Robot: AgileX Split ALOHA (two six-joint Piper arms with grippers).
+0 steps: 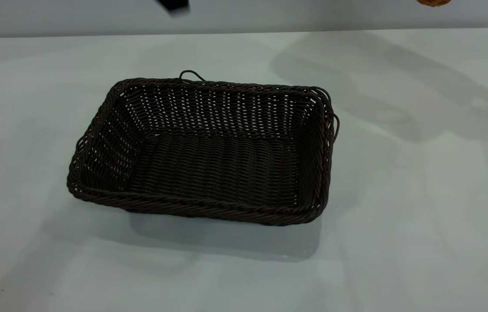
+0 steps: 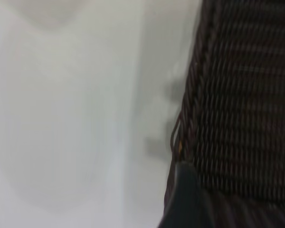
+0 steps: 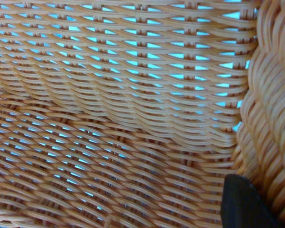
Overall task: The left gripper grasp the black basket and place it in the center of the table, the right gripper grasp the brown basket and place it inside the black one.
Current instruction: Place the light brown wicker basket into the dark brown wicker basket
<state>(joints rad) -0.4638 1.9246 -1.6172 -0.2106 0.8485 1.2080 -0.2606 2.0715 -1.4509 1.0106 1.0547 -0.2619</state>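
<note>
A pale grey-white bench (image 1: 421, 242) fills the exterior view, with a plain grey wall behind. The black basket (image 1: 202, 149) is set on the bench near its middle, upright and empty, its long axis running side to side. The brown basket (image 1: 433, 2) is seen only as a small orange-tan sliver at the top right edge, raised above the bench and well apart from the black one, up and to its right. In the right wrist view its weave fills the picture, and a dark fingertip of the right gripper (image 3: 247, 202) is pressed against the braided rim, so it is judged to be held there. The left gripper (image 2: 185, 199) is seen just beside the black basket's outer rim; whether its fingers are spread cannot be told. The right arm is judged the nearer for the coming placement.
</note>
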